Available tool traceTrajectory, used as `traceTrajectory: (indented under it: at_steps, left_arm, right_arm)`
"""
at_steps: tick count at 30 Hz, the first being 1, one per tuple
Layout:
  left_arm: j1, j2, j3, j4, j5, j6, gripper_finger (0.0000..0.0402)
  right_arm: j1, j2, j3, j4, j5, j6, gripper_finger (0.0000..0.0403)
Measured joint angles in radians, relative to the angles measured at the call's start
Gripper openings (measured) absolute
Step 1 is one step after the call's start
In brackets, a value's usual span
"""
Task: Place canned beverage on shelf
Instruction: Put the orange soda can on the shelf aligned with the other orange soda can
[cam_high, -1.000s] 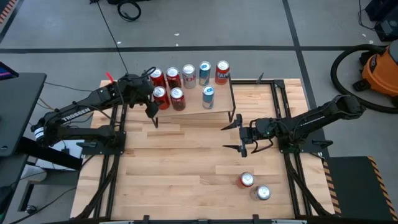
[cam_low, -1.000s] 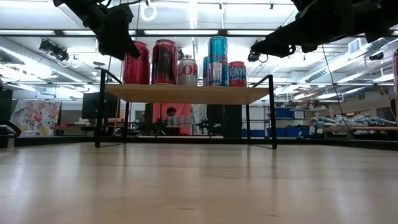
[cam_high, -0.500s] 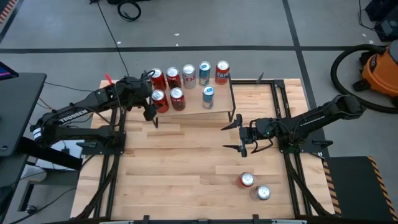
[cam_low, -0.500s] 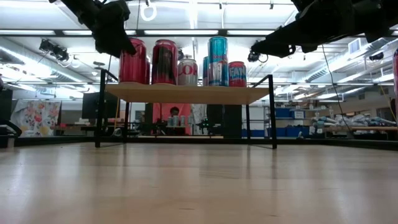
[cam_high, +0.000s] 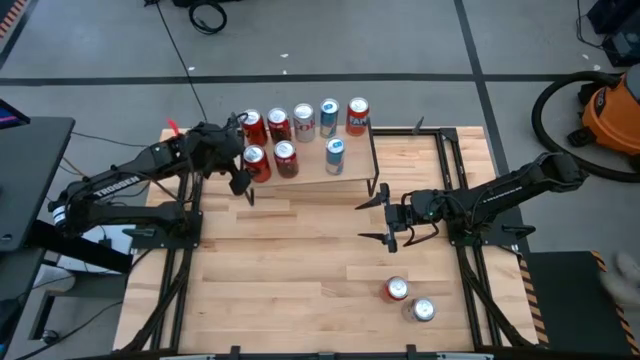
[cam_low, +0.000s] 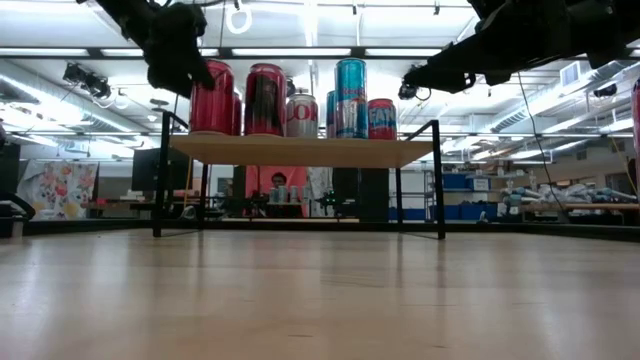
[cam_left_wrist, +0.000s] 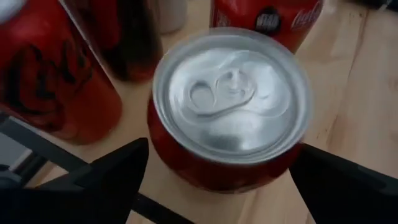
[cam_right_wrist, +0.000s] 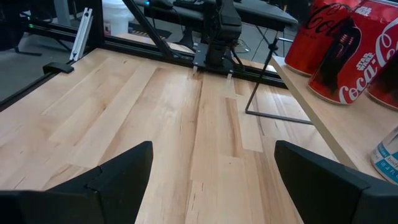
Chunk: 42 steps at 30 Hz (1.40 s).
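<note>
Left gripper (cam_left_wrist: 214, 171) agape astride can (cam_left_wrist: 227, 106)

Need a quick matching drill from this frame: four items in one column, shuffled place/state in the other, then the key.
Items
1. left gripper
2. right gripper
3. silver-sided can
4. shelf

Places/states
A. open, over bare tabletop beside the shelf
B. on the tabletop at the near right, next to a red can
C. open, straddling a red can at the shelf's left end
D. carries eight cans

Pairs: 1-C, 2-A, 3-B, 4-D
</note>
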Motion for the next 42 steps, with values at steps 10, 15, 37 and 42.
traceTrajectory:
  at_steps: [10, 15, 37, 42]
  left_arm:
    - [-0.001, -0.004, 0.138, -0.045, -0.035, 0.03, 0.0392]
    - [-0.064, -0.003, 0.153, -0.024, -0.067, 0.067, 0.0392]
    - [-0.601, 0.112, 0.154, 0.205, -0.356, 0.179, 0.0392]
    - [-0.678, 0.179, 0.154, 0.243, -0.359, 0.153, 0.0392]
  right_arm:
    - [0.002, 0.0, 0.0, 0.002, 0.0, 0.0, 0.0348]
    - [0.002, 0.0, 0.0, 0.0, 0.002, 0.0, 0.0348]
    - [0.075, 0.0, 0.159, -0.421, 0.188, 0.151, 0.0348]
    - [0.144, 0.0, 0.242, -0.6, 0.192, 0.26, 0.0348]
